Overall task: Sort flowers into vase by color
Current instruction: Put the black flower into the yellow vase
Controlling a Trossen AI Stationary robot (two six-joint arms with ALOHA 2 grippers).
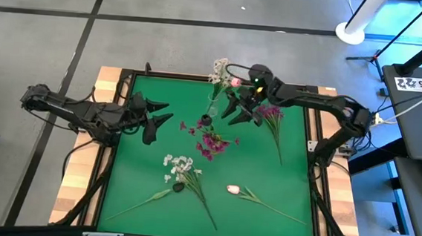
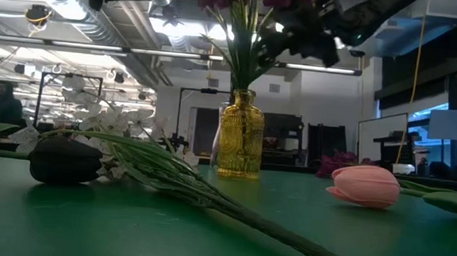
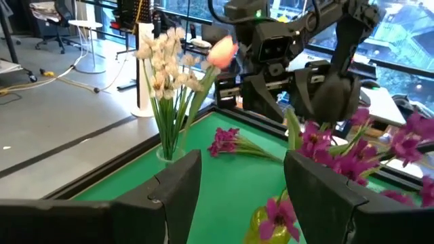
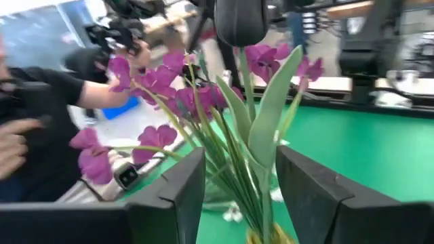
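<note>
Nearest the low camera, a white-blossomed green-stemmed spray (image 2: pixel 123 157) lies along the table's near edge, stem pointing rightward; the released left end effector (image 1: pixel 159 118) sits nearer than the right end effector (image 1: pixel 238 109), parted over bare green mat.

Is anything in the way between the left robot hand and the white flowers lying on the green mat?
Nothing visible blocks it. The left end effector hangs open over bare green mat, and the white flowers lie in the open. The purple flowers sit off to the side.
</note>
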